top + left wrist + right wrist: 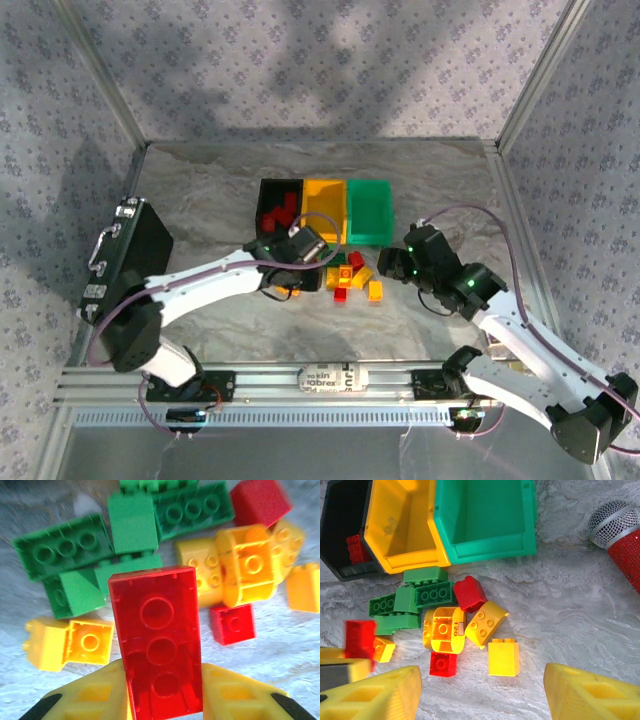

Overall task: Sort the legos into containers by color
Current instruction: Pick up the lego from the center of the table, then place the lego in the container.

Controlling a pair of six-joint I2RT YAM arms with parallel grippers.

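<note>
Red brick (156, 650) is sitting clamped in my left gripper (160, 695) by the loose legos (442, 630); my right gripper (482, 690) is hovering, jaws apart.

The marbled table (200, 190) bears three bins (325, 205), loose legos (355, 277), a black case (130, 255) and a microphone (615, 525).

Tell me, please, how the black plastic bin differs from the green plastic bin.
The black plastic bin holds several red studded bricks; the green plastic bin looks empty. The black bin ends the row on the left, the green bin on the right, with the yellow-orange bin between them. Both are open, rectangular and similar in size.
</note>
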